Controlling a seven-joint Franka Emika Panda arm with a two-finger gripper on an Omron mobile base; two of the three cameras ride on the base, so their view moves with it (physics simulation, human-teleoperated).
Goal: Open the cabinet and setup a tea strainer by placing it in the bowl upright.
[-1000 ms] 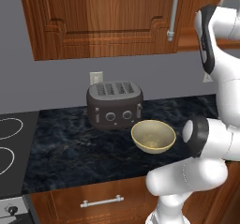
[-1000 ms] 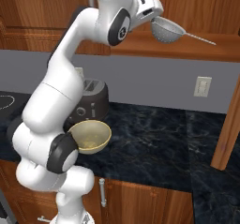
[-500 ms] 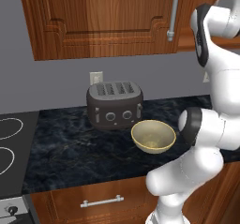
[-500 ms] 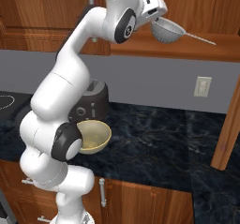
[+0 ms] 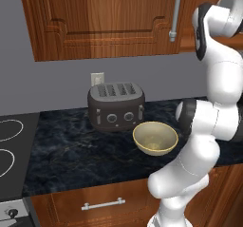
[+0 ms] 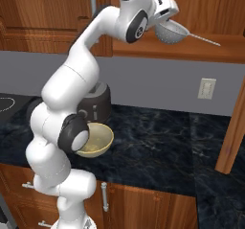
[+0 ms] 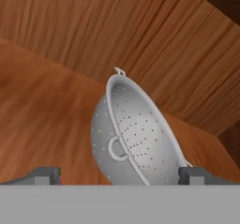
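Observation:
The silver tea strainer lies tilted on the bottom shelf of the opened cabinet, its thin handle pointing right. My gripper is raised to that shelf, right at the strainer's upper left. In the hand view, the strainer sits between the two spread fingertips, and the gripper is open, with no contact visible. The cream bowl stands on the dark counter in front of the toaster. A closed cabinet door with a silver bar handle hangs to the left.
A dark grey toaster stands behind the bowl. The stove top lies at the counter's left end. A wooden panel hangs at the right over the counter. A wall outlet sits on the grey backsplash.
The hand has shifted slightly right, closer to the strainer, and the arm's elbow has swung with it. The strainer and bowl have not moved. The jaws stay open.

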